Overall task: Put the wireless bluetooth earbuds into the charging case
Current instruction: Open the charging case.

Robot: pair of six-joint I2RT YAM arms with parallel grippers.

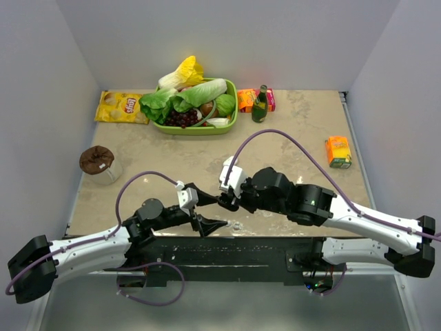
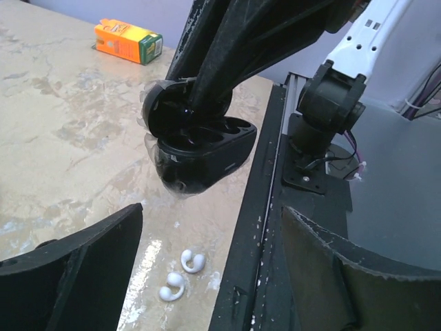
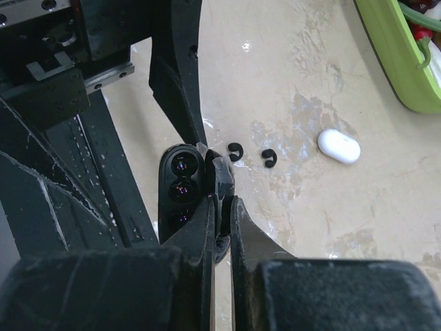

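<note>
Left hand (image 1: 219,212): matte black fingers spread apart and empty, over two whitish, hook-shaped wireless bluetooth earbuds (image 2: 187,263) lying on the mottled beige bench (image 1: 296,131) at its front edge. Just beyond, right hand (image 3: 220,200): fingers clamped on the raised lid of a glossy black oval charging case (image 2: 203,155), its rounded wells exposed. Farther back lie two black curled earbuds (image 3: 236,151), then a smooth white oval case (image 3: 339,146) and a green basket (image 1: 233,118).
</note>
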